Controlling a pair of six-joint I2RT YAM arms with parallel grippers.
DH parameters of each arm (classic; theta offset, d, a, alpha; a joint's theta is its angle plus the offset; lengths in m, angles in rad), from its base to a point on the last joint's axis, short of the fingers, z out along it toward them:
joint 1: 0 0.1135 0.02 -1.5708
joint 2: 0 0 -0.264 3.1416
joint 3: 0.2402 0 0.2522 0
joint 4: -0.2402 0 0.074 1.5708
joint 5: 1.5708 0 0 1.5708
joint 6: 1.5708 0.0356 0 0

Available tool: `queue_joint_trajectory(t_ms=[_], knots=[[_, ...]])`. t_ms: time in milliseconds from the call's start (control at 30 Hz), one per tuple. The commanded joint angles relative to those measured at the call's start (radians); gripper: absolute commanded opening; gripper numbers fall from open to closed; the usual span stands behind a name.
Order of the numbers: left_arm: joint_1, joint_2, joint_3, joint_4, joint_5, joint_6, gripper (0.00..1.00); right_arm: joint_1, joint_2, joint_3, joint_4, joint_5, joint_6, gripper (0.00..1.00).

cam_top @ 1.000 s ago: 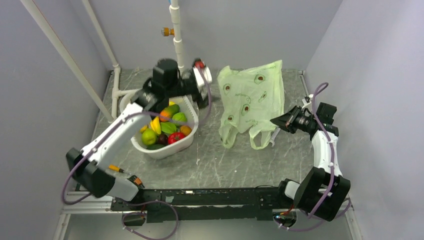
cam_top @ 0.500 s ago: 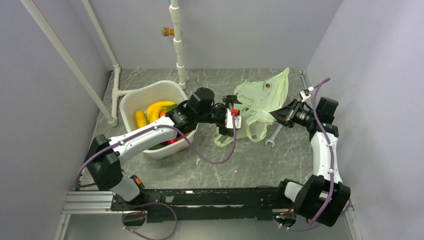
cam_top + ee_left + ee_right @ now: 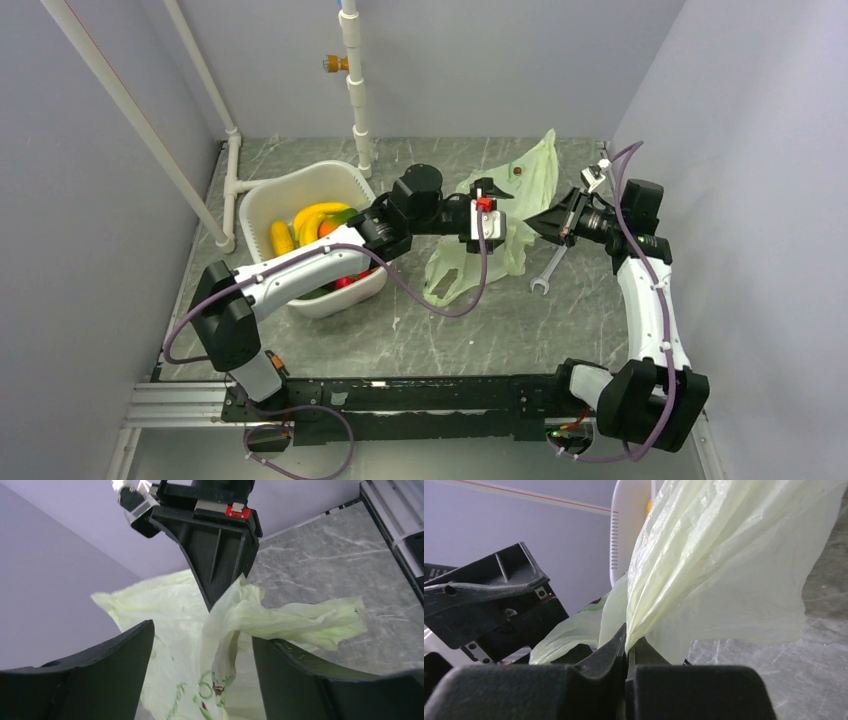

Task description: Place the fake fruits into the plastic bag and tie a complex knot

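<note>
Grip on the plastic bag [image 3: 527, 180] above the bench [image 3: 450, 330].
Your right pincer [image 3: 629, 647] clamps its edge; your left pincer [image 3: 202, 645] gapes wide, film between its fingers.

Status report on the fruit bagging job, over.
Right gripper shut on plastic bag edge. Left gripper open, bag fold between its jaws. Fake fruits in white basin, not yet bagged. Wrench on table near bag.

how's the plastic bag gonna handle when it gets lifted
Probably floppy: the plastic bag hangs in soft folds from the right gripper, which pinches it. Likely very light: it is thin translucent film with no bulge showing. It may slip or stretch at the pinch, since only a small fold is caught.
</note>
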Motion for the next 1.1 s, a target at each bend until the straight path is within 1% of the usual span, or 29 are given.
queue_joint_trajectory(t_ms=[0, 33, 67, 100, 133, 167, 200, 267, 333, 400, 467, 600, 667, 767, 900, 1000, 1067], knots=[[0.001, 0.000, 0.072, 0.040, 0.058, -0.096, 0.63, 0.021, -0.002, 0.084, 0.015, 0.004, -0.005, 0.10], [0.007, -0.005, 0.082, 0.034, 0.093, -0.120, 0.48, 0.014, 0.014, 0.108, -0.013, 0.004, -0.048, 0.20], [0.011, -0.009, 0.095, 0.029, 0.111, -0.163, 0.27, 0.010, 0.031, 0.146, -0.054, 0.012, -0.100, 0.34], [0.012, -0.005, 0.120, 0.016, 0.103, -0.215, 0.10, 0.006, 0.045, 0.197, -0.107, 0.033, -0.181, 0.49], [0.014, 0.003, 0.158, -0.017, 0.068, -0.267, 0.00, 0.002, 0.060, 0.254, -0.182, 0.095, -0.288, 0.60], [0.017, 0.016, 0.208, -0.063, 0.034, -0.322, 0.00, 0.000, 0.063, 0.343, -0.305, 0.212, -0.417, 0.74], [0.024, 0.028, 0.255, -0.106, 0.010, -0.384, 0.00, 0.000, 0.047, 0.363, -0.308, 0.303, -0.480, 0.84], [0.043, 0.053, 0.323, -0.183, -0.045, -0.506, 0.00, -0.016, -0.029, 0.344, -0.242, 0.376, -0.589, 0.98], [0.064, 0.079, 0.380, -0.230, -0.072, -0.632, 0.00, -0.017, -0.138, 0.264, -0.138, 0.368, -0.709, 1.00], [0.084, 0.099, 0.414, -0.262, -0.078, -0.749, 0.00, -0.016, -0.254, 0.173, -0.048, 0.320, -0.779, 1.00], [0.103, 0.114, 0.441, -0.279, -0.069, -0.833, 0.00, -0.008, -0.330, 0.128, -0.040, 0.264, -0.860, 1.00], [0.117, 0.133, 0.486, -0.299, -0.074, -0.896, 0.00, 0.040, -0.416, 0.095, 0.015, 0.212, -0.871, 1.00], [0.117, 0.130, 0.484, -0.289, -0.072, -0.911, 0.00, 0.081, -0.438, 0.085, 0.063, 0.228, -0.848, 1.00], [0.117, 0.127, 0.483, -0.280, -0.056, -0.939, 0.00, 0.178, -0.424, 0.067, 0.128, 0.344, -0.824, 1.00], [0.117, 0.127, 0.484, -0.275, -0.072, -0.967, 0.00, 0.332, -0.391, 0.050, 0.243, 0.460, -0.732, 1.00], [0.115, 0.128, 0.491, -0.277, -0.075, -0.965, 0.00, 0.454, -0.354, 0.055, 0.251, 0.632, -0.729, 1.00], [0.115, 0.125, 0.491, -0.276, -0.074, -0.964, 0.00, 0.524, -0.353, 0.036, 0.293, 0.788, -0.748, 1.00]])
